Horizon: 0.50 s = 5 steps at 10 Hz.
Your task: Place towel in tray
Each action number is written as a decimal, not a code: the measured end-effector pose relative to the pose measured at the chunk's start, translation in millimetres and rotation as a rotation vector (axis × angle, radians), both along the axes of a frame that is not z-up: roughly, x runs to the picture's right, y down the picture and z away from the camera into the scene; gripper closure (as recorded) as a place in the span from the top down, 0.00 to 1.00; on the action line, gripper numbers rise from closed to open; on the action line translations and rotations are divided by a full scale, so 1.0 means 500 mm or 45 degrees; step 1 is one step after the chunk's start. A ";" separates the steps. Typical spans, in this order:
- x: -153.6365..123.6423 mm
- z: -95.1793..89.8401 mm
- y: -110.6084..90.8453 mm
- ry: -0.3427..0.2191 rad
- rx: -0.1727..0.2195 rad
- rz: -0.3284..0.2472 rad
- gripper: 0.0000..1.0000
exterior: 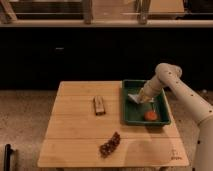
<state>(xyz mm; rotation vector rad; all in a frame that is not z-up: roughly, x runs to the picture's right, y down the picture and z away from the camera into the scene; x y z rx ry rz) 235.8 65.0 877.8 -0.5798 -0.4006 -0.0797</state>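
A green tray (128, 118) sits at the right side of the wooden table (75, 127). A pale towel (135, 98) lies inside the tray, near its middle left. My gripper (143, 99) is over the tray at the end of the white arm (185, 95), right at the towel's right edge. An orange round object (150, 115) lies in the tray in front of the gripper.
A small brown rectangular bar (100, 105) lies at the table's middle. A dark brown lumpy snack (110, 145) lies near the front edge. A dark counter front runs behind the table.
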 end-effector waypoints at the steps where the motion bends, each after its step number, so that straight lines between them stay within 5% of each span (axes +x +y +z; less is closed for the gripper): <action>1: -0.001 0.001 0.001 -0.002 -0.002 0.000 0.80; 5: 0.001 -0.002 0.001 -0.025 0.005 0.012 0.80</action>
